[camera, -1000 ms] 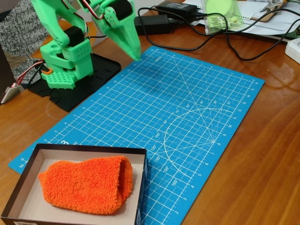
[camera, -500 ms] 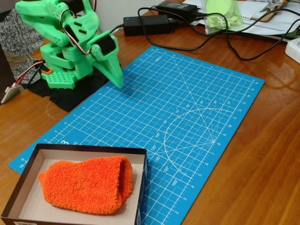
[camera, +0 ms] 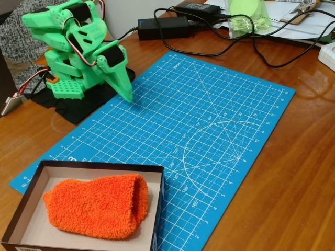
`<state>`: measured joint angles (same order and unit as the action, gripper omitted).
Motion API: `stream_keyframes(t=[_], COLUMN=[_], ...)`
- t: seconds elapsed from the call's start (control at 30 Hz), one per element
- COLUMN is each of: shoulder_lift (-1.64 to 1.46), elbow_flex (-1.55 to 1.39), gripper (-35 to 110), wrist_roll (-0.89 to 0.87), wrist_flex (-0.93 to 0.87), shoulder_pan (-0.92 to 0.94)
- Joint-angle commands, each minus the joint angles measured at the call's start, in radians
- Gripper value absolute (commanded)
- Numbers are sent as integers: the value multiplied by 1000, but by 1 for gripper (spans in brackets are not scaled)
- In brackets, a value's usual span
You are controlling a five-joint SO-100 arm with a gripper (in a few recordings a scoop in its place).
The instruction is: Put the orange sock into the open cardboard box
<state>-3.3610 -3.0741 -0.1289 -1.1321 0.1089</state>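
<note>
Orange sock (camera: 97, 206) inside cardboard box (camera: 99, 167); green claw (camera: 127, 96) pressed together over numbered blue mat (camera: 209, 130).

The near edge of the open cardboard box (camera: 99, 166) runs off the bottom of the fixed view, and the orange sock (camera: 97, 205) covers much of its pale floor. My fingers (camera: 125, 90) taper to one green point from this angle, so whether a gap lies between them cannot be told. The top edge cuts off a pale green object in clear wrapping (camera: 246, 18) and the papers (camera: 303, 21) behind it; print on the power brick (camera: 163, 26) is too small to read.
</note>
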Motion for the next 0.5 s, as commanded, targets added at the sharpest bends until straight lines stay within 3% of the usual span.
stream_keyframes(t=[0.0, 0.47], shoulder_lift=[-17, -15], elbow_flex=[5, 5], gripper=[0, 0], wrist_roll=[-6, 6], wrist_flex=[-8, -8], shoulder_pan=[3, -15])
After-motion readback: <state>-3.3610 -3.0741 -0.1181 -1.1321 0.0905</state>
